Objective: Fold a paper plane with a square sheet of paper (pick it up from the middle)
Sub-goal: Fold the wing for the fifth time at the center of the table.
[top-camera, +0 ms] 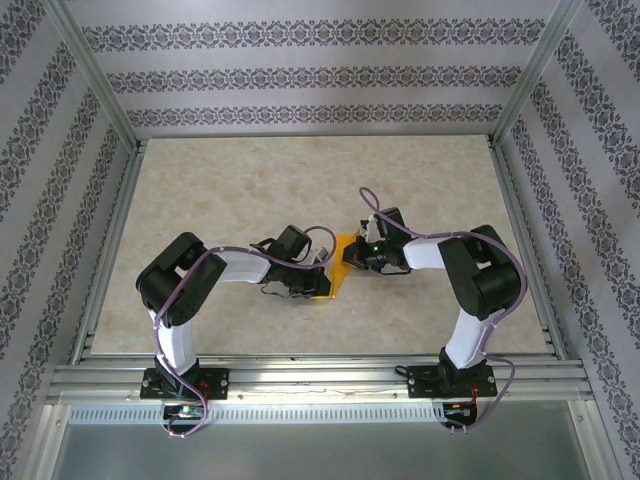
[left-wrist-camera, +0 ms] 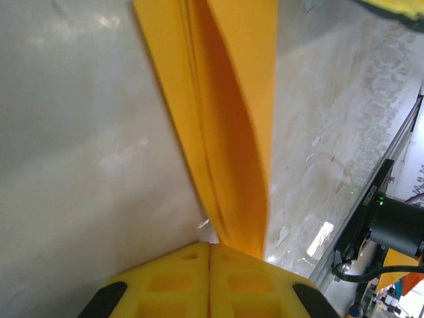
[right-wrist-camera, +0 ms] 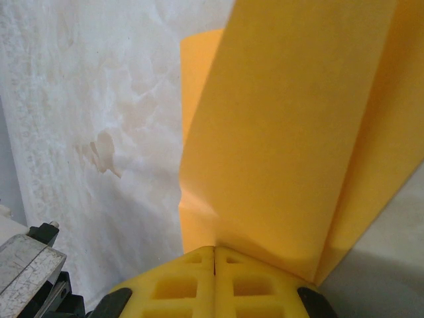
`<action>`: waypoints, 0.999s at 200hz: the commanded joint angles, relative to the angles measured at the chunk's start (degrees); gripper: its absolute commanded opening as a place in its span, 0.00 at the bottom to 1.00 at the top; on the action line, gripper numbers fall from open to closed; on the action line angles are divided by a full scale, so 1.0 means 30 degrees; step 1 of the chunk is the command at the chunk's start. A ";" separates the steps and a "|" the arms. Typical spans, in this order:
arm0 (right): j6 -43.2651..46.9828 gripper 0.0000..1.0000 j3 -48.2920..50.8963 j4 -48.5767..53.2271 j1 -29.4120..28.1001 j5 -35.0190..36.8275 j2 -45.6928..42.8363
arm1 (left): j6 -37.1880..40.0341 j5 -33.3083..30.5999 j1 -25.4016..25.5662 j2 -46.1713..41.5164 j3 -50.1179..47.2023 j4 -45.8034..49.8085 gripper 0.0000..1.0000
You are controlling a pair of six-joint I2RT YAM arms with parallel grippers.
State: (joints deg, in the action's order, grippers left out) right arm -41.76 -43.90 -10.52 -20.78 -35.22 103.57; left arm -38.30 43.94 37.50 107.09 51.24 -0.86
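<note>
The orange sheet of paper [top-camera: 340, 262] is folded into a long narrow shape and sits at mid table between my two grippers. In the left wrist view the paper [left-wrist-camera: 232, 132] shows lengthwise creases and narrows toward my left gripper [left-wrist-camera: 210, 246]. That gripper is shut, and the paper's end runs behind its right finger [left-wrist-camera: 265, 285]; I cannot tell if it is nipped. My right gripper [right-wrist-camera: 215, 248] is shut on the paper [right-wrist-camera: 285, 132], which fans up from its fingertips. From above, the left gripper [top-camera: 322, 285] is at the paper's near end and the right gripper [top-camera: 357, 255] at its far right edge.
The marble-patterned table top [top-camera: 250, 190] stretches behind and to both sides of the arms. Aluminium rails [top-camera: 320, 375] run along the near edge, and patterned walls [top-camera: 320, 75] enclose the cell. A black part of the right arm with a green light [left-wrist-camera: 391, 225] stands close by.
</note>
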 commanded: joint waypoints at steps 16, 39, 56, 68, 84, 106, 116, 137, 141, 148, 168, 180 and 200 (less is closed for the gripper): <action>0.0587 0.02 0.0219 0.1693 -0.0048 0.2102 0.1014 | 0.0409 -0.0403 0.0275 -0.1097 -0.0362 0.1502 0.09; 0.0589 0.02 0.0189 0.1721 -0.0048 0.2049 0.1014 | -0.0070 -0.2205 0.0275 -0.2722 -0.0772 0.1062 0.09; 0.0560 0.03 0.0190 0.1692 -0.0048 0.2025 0.0967 | -0.0561 -0.3011 0.0246 -0.3483 -0.0792 0.0474 0.08; 0.0536 0.02 0.0219 0.1692 -0.0048 0.2014 0.0968 | -0.0869 -0.2715 0.0246 -0.3593 -0.0637 -0.0476 0.08; 0.0500 0.02 0.0249 0.1579 -0.0069 0.1985 0.0985 | -0.1375 -0.1518 0.0231 -0.3055 0.0005 -0.1577 0.08; 0.0472 0.02 0.0248 0.1552 -0.0048 0.1941 0.1069 | -0.1846 -0.0308 0.0302 -0.1756 0.1208 -0.2290 0.08; 0.0421 0.02 0.0248 0.1517 -0.0084 0.1898 0.1116 | -0.2061 -0.0055 0.0304 -0.1155 0.1593 -0.2471 0.07; 0.0413 0.02 0.0278 0.1516 -0.0077 0.1868 0.1131 | -0.2091 0.0056 0.0332 -0.0249 0.2239 -0.2458 0.06; 0.0413 0.02 0.0278 0.1516 -0.0077 0.1846 0.1131 | -0.2111 0.0037 0.0333 -0.0157 0.2311 -0.2486 0.06; 0.0413 0.02 0.0296 0.1512 -0.0077 0.1839 0.1091 | -0.2109 0.0041 0.0330 0.0041 0.2442 -0.2441 0.06; 0.0441 0.02 0.0387 0.1531 -0.0077 0.1897 0.0934 | -0.2123 0.0073 0.0334 0.0624 0.2802 -0.2520 0.06; 0.0443 0.02 0.0417 0.1574 -0.0049 0.1928 0.0895 | -0.1996 0.0201 0.0348 0.1027 0.3206 -0.2231 0.06; 0.0406 0.02 0.0455 0.1545 -0.0075 0.1897 0.0868 | -0.1573 -0.0146 0.0377 0.1515 0.3606 -0.1529 0.06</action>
State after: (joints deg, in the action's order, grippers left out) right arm -41.78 -44.14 -10.11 -20.78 -35.24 103.66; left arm -43.99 43.29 37.89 109.97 59.92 -6.46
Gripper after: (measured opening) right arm 0.049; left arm 0.063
